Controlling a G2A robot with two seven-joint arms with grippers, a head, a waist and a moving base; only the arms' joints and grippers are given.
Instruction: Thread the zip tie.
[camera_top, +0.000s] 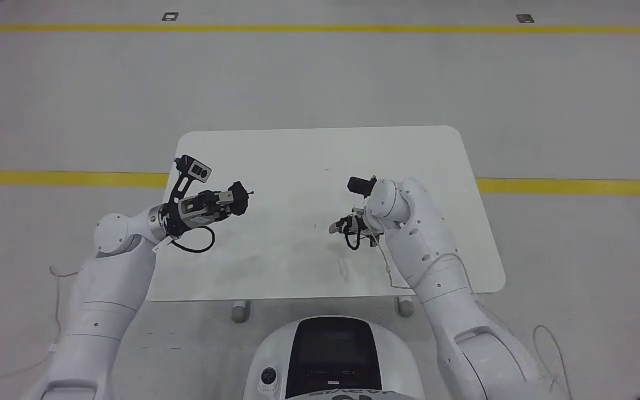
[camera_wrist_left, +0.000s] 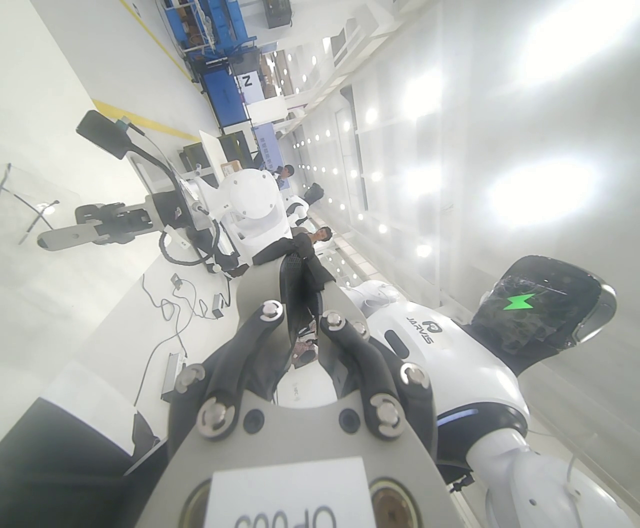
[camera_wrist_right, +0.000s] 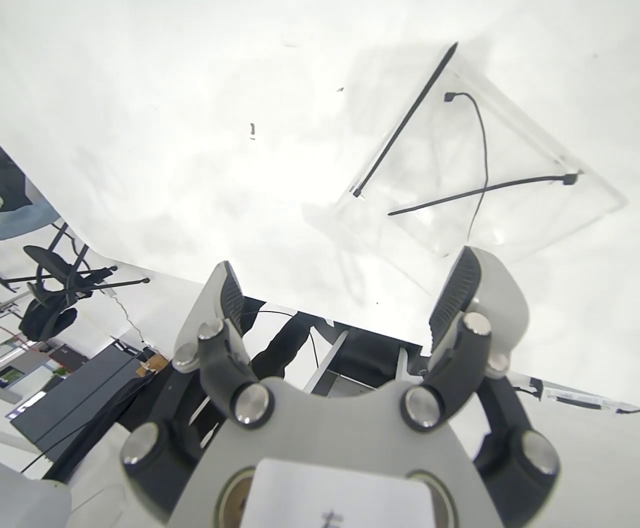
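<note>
Edges/room: white table (camera_top: 400, 150) with rounded corners. The right arm comes over the near edge, the left arm over the left edge, and both grippers sit inside the outline. The left gripper (camera_top: 243, 197) is up off the top, a short way in from the left edge. The right gripper (camera_top: 338, 228) is near mid-table, closer to the near edge than the far one. The two are well apart, tips roughly facing each other across plain table top. Far and right edges are well away from both.

Right gripper: wide open, ribbed pads (camera_wrist_right: 232, 295) spread, nothing between them. It hangs just short of a clear tray (camera_wrist_right: 530, 220) that lies flat on the table.

Left gripper: fingers (camera_wrist_left: 255, 295) pressed together at the tips. Cannot tell if anything thin is pinched there.

Zip ties (camera_wrist_right: 482, 194): three, black, all loose inside the tray, none looped.
- Long tie (camera_wrist_right: 405, 118): straight, runs along one tray wall, small head at one end.
- Second tie (camera_wrist_right: 440, 204): nearly straight, its blocky head by a tray corner.
- Thin tie (camera_wrist_right: 485, 150): curved, crosses the second tie; which one lies on top I cannot tell.
</note>
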